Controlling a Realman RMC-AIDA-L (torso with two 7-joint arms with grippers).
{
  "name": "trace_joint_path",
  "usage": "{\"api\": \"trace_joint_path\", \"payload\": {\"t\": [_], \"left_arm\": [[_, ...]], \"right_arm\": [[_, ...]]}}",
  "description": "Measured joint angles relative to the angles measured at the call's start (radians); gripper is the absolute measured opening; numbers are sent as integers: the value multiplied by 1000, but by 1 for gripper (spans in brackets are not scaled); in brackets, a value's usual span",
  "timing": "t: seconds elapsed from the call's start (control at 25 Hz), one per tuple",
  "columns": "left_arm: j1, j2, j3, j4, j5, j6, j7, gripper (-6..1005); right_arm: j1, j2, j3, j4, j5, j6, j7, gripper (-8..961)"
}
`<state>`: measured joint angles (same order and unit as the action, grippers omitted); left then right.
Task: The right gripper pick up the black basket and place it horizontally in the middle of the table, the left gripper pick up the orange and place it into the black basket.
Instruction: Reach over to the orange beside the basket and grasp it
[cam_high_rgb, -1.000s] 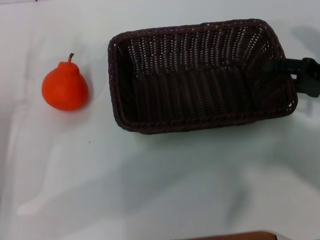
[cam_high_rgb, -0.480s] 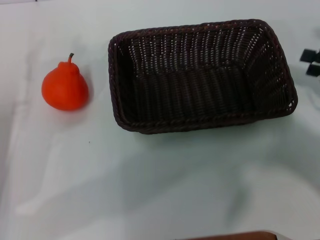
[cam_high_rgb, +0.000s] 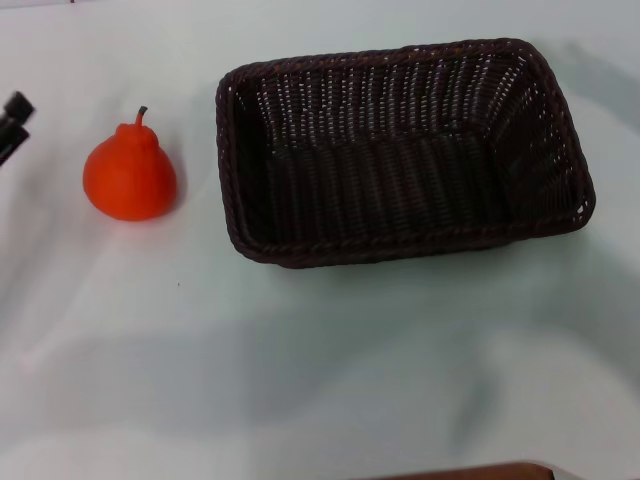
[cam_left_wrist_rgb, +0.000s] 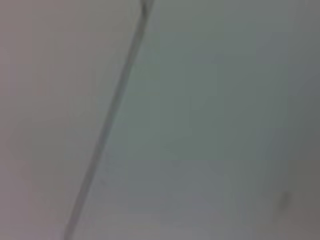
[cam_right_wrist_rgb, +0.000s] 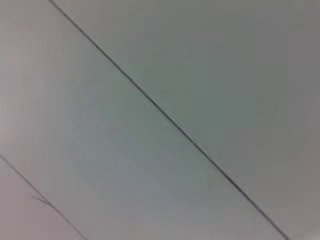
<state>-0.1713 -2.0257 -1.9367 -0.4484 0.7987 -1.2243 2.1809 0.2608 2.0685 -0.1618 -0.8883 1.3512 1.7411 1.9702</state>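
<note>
- The black basket is set lengthwise mid-table, empty; that step is judged done.
- The orange stands upright, well apart from the basket's left end.
- The left gripper is seen at the frame edge, left of the orange; whether its fingers are parted cannot be told.
- Next, a grasp around the orange's body is called for.
- Nothing is seen between orange and basket; the right gripper is out of view.

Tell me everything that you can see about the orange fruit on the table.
The orange is a bright orange-red fruit with a pear-like shape: a rounded body, a narrower top and a short dark stem. Its skin looks smooth and matte. It stands upright on the table, to the left of the black basket and apart from it. Nothing touches it; the left gripper is near, at the head view's left edge.
</note>
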Motion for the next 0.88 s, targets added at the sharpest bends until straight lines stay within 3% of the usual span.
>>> {"api": "trace_joint_path", "payload": {"t": [0.16, 0.28, 0.48, 0.72, 0.88], "left_arm": [[1, 43, 0, -98, 198, 10, -183, 843], [9, 48, -12, -181, 333, 27, -260, 845], [29, 7, -27, -294, 473, 124, -303, 851], [-10, -57, -53, -292, 623, 217, -285, 852], [-31, -75, -59, -291, 698, 228, -289, 853]], "right_arm": [[5, -6, 32, 70, 27, -9, -109, 687], [10, -10, 62, 91, 28, -16, -138, 687], [7, -12, 90, 95, 28, -17, -150, 687], [-1, -12, 113, 110, 28, -24, -159, 687], [0, -16, 120, 132, 29, -26, -156, 687]]}}
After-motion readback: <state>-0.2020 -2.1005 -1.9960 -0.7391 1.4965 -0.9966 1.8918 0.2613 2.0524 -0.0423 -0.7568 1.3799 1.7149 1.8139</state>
